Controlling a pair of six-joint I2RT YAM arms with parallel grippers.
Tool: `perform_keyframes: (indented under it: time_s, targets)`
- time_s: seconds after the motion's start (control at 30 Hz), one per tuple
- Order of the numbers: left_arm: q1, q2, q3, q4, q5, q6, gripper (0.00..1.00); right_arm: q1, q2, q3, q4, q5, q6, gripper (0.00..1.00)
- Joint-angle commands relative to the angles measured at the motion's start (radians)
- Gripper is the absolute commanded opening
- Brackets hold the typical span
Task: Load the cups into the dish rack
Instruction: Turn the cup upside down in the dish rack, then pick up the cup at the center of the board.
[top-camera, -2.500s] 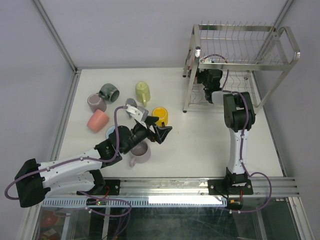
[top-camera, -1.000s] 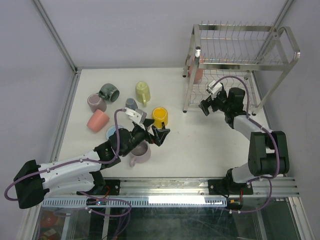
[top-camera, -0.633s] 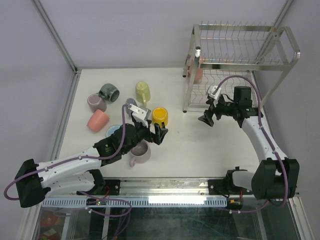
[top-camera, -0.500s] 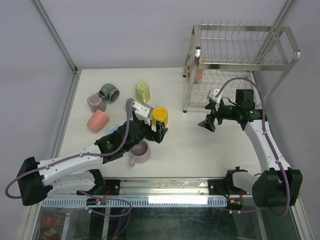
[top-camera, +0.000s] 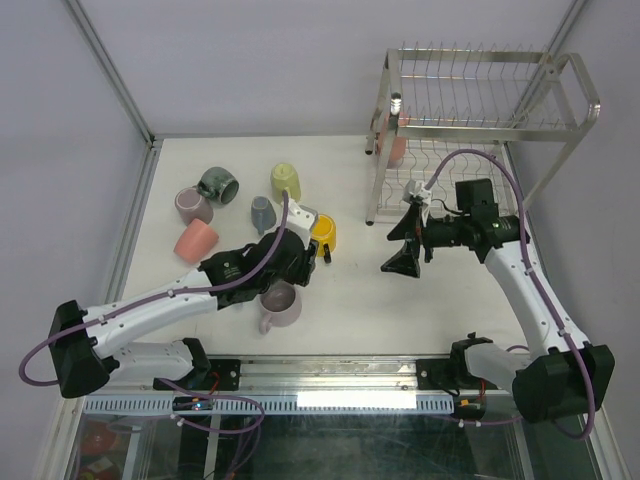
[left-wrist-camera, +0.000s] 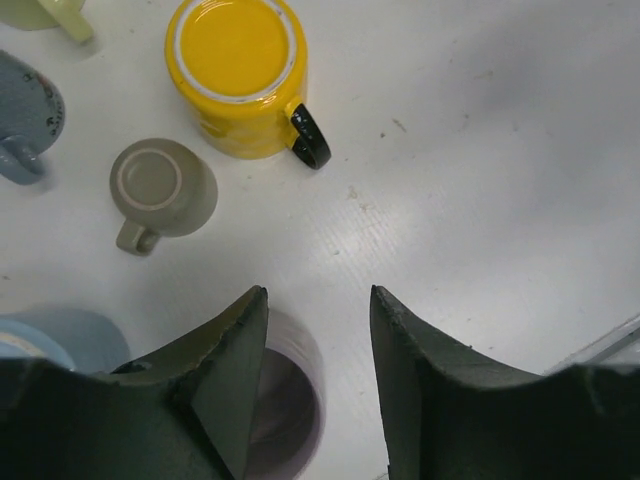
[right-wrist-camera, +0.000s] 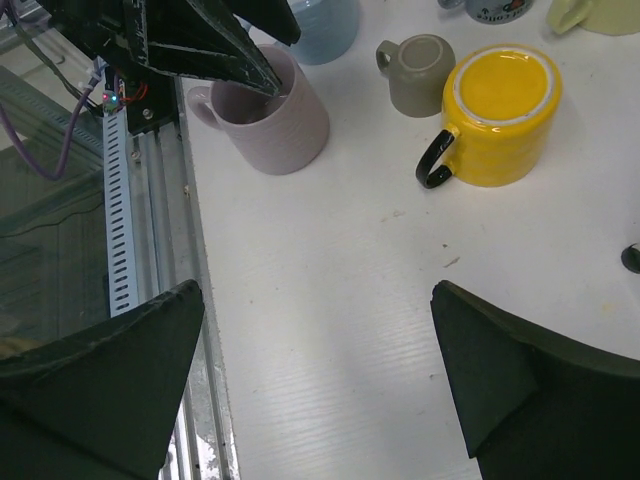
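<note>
Several cups lie at the table's left: dark grey-green (top-camera: 215, 183), taupe (top-camera: 192, 205), salmon pink (top-camera: 195, 240), pale yellow-green (top-camera: 285, 180), grey-blue (top-camera: 262, 213) and a yellow mug (top-camera: 325, 232) upside down. A mauve mug (top-camera: 280, 305) stands upright near the front. My left gripper (top-camera: 288, 280) points down at the mauve mug (left-wrist-camera: 285, 400). The left gripper (left-wrist-camera: 318, 292) is open; both fingers are above the mug, and a gap shows. My right gripper (top-camera: 400, 262) is open and empty over bare table, in front of the dish rack (top-camera: 480, 120). A pink cup (top-camera: 397, 148) sits on its lower shelf.
A light blue cup (left-wrist-camera: 50, 335) stands left of the mauve mug, and a small taupe cup (left-wrist-camera: 160, 188) below the yellow mug (left-wrist-camera: 235, 75). A metal rail (top-camera: 330, 375) runs along the near edge. Walls close off the left and back.
My left gripper has come down over the mauve mug and its jaws have narrowed. My right arm has drawn away from the rack toward the table's middle, jaws still wide.
</note>
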Motion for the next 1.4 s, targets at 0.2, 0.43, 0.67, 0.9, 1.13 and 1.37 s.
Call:
perform_keyframes:
  time_s: [0.2, 0.43, 0.67, 0.9, 1.13, 1.37]
  targets:
    - [0.042, 0.136, 0.209, -0.453, -0.055, 0.168, 0.40, -0.003, -0.045, -0.084, 0.078, -0.029, 0.076, 0.99]
    - [0.184, 0.194, 0.170, -0.430, 0.084, 0.286, 0.34, -0.013, -0.043, -0.101, 0.065, -0.009, 0.059, 0.99]
    - [0.202, 0.205, 0.168, -0.421, 0.171, 0.328, 0.39, -0.026, -0.034, -0.105, 0.061, -0.003, 0.056, 0.99]
    - [0.223, 0.205, 0.159, -0.408, 0.209, 0.352, 0.48, -0.032, -0.028, -0.105, 0.057, -0.005, 0.053, 0.99]
    - [0.250, 0.259, 0.154, -0.399, 0.251, 0.376, 0.48, -0.036, -0.025, -0.104, 0.052, -0.004, 0.051, 0.99]
    - [0.257, 0.308, 0.154, -0.400, 0.252, 0.383, 0.47, -0.038, -0.022, -0.101, 0.046, -0.004, 0.048, 0.99]
